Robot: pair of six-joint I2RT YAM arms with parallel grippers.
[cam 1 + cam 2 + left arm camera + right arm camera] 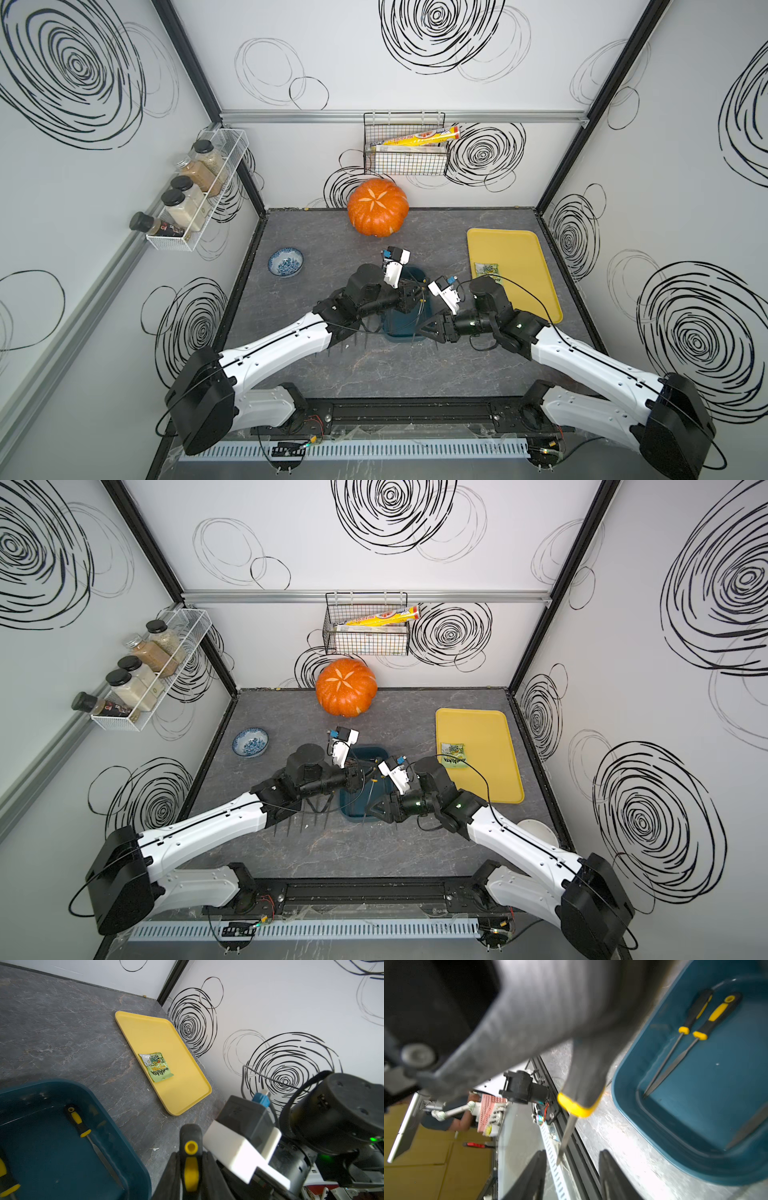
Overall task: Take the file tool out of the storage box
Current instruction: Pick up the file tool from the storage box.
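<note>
The dark teal storage box (405,328) (365,808) sits mid-table between both arms. My left gripper (191,1167) (409,297) is shut on the black-and-yellow handle of a file tool (191,1159), held up over the box's right edge. The file's yellow collar and grey blade (566,1136) point down into the gap of my right gripper (572,1155) (428,330), which is open, its fingers (537,1167) apart from the blade. Other files (716,1012) (83,1124) lie in the storage box (695,1105) (52,1147).
A yellow tray (507,249) (155,1032) with a green packet (488,270) (156,1067) lies to the right. A pumpkin (377,208) stands behind, a blue bowl (285,262) to the left. Several thin dark shadows (291,825) lie left of the box. A wire basket (405,153) hangs on the back wall.
</note>
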